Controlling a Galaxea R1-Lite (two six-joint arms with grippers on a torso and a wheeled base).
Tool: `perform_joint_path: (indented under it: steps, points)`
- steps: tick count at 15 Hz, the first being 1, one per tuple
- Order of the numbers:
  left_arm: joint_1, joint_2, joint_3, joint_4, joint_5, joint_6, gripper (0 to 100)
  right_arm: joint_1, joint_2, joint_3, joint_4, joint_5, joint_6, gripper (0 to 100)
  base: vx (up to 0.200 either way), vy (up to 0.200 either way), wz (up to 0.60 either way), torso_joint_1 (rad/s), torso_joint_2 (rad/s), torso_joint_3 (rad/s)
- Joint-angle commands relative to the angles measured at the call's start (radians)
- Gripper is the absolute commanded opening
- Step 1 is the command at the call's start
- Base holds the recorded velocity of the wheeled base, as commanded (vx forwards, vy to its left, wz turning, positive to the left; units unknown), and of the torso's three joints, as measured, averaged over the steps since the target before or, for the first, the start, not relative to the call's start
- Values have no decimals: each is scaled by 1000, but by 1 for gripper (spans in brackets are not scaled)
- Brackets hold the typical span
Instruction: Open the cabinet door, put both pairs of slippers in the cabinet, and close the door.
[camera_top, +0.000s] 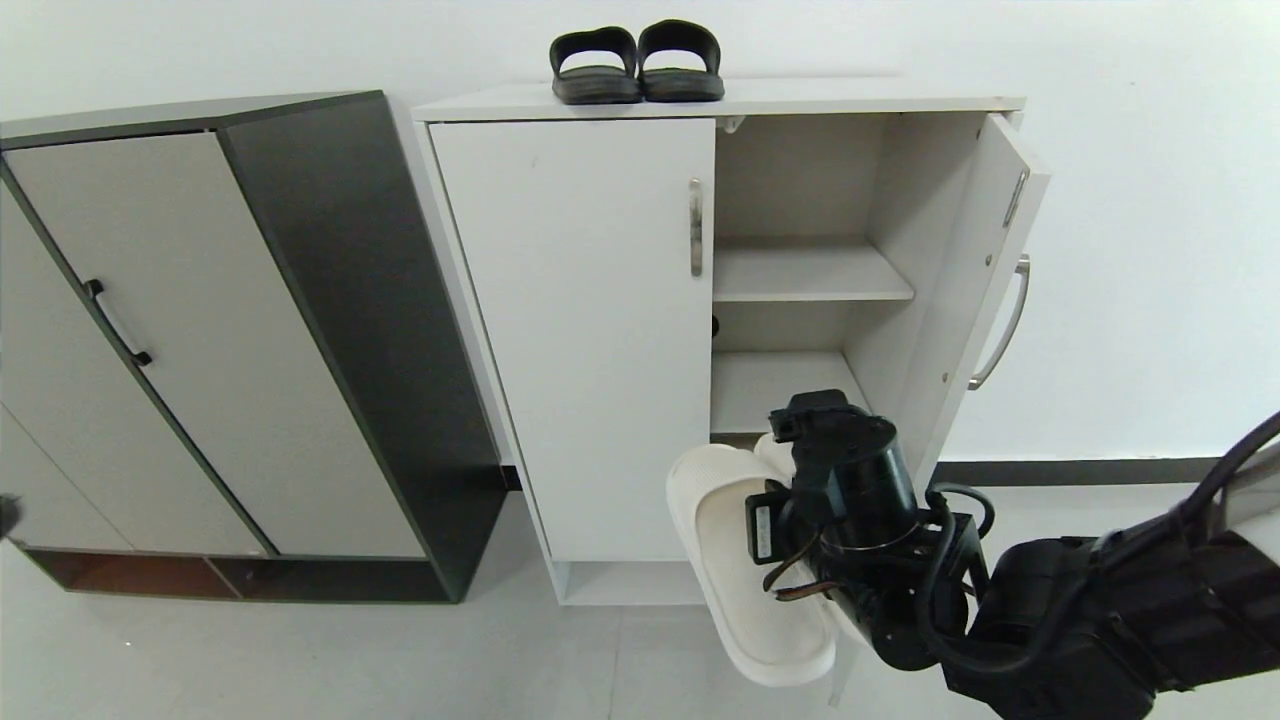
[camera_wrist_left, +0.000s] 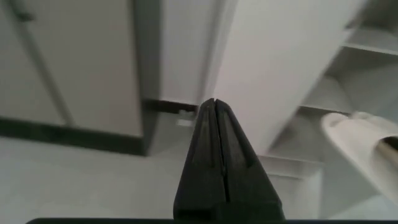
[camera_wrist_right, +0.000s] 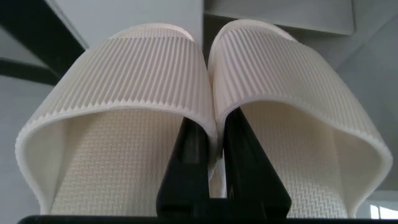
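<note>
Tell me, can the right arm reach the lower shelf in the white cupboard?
Probably yes. The right door stands open, nothing blocks the lower shelf, and the right hand, shut on the white slippers, is just in front of the opening.

A pair of black rubber slide slippers (camera_top: 637, 65) sits on top of the white two-door wooden cabinet (camera_top: 580, 330), above its left door. A pair of cream ribbed rubber slippers (camera_top: 740, 560), side by side in the right gripper (camera_wrist_right: 214, 162), hangs before the lower shelf (camera_top: 760, 385), left of the swung-out right door (camera_top: 985, 280). A grey-and-black cabinet (camera_top: 200, 330) stands just left.
</note>
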Motion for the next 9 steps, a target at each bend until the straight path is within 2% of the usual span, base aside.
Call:
perform_joint_path:
  steps: [1, 2, 3, 4, 5, 7, 8, 9]
  points:
    - [253, -468, 221, 226, 47, 29, 0, -7, 24, -2, 0, 0, -1, 0, 0, 0, 0, 0, 0, 0]
    - [279, -532, 292, 229, 39, 34, 0, -7, 24, -3, 0, -2, -6, 0, 0, 0, 0, 0, 0, 0]
    - [288, -572, 359, 226, 13, 62, 0, -7, 24, -6, 0, -2, -10, 0, 0, 0, 0, 0, 0, 0]
    - [308, -610, 401, 209, -28, 63, 0, -7, 25, -8, 0, -2, -10, 0, 0, 0, 0, 0, 0, 0]
    - [311, -618, 414, 171, -57, 63, 0, -7, 27, -6, 0, -2, -10, 0, 0, 0, 0, 0, 0, 0]
    - [311, -618, 451, 92, -68, 85, 0, -7, 35, -6, 0, -3, -7, 0, 0, 0, 0, 0, 0, 0]
    - [311, -618, 451, 92, -140, 135, 0, -7, 38, -5, 0, -9, -7, 0, 0, 0, 0, 0, 0, 0]
    - [311, -618, 460, 71, -280, 151, 0, -7, 41, -6, -3, -8, -9, 0, 0, 0, 0, 0, 0, 0]
